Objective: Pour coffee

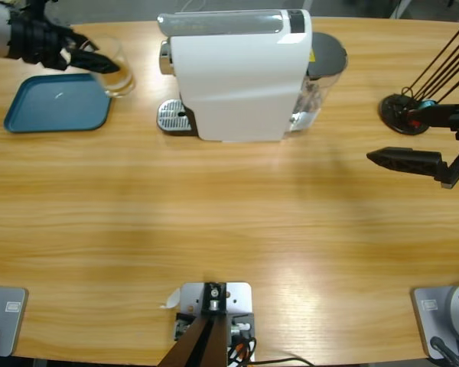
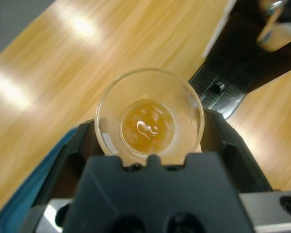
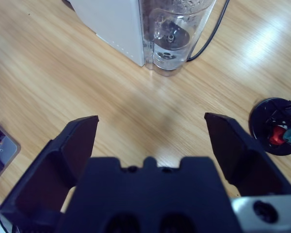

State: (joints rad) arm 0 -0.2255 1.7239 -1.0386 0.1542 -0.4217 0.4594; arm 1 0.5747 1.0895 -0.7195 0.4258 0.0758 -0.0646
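Bare wood fills the near half of the long wooden desk (image 1: 214, 222). Farther back on the right, the right pincer (image 1: 379, 157) hangs with its jaws spread wide and nothing between them, pointing toward the one white capsule coffee machine (image 1: 241, 76), whose clear water tank (image 3: 177, 34) stands closest to it. Beside that pincer sits one black round stand of thin rods (image 1: 404, 113) with a red and a teal capsule at its base.

At the far left, the left pincer (image 1: 101, 63) is closed around the one clear glass tumbler (image 2: 150, 114), held upright. The coffee (image 2: 148, 127), a shallow amber-brown layer, lies in the bottom of that glass, straight ahead of the pincer's body along its own axis. The glass hangs just past the far right corner of the one teal rectangular tray (image 1: 57, 103), between the tray and the machine's metal drip grille (image 1: 172, 116). The left arm alone carries the coffee; the right is well apart, across the machine. Judging by this, setting the glass down on the tray would be a short move toward the tray's middle.
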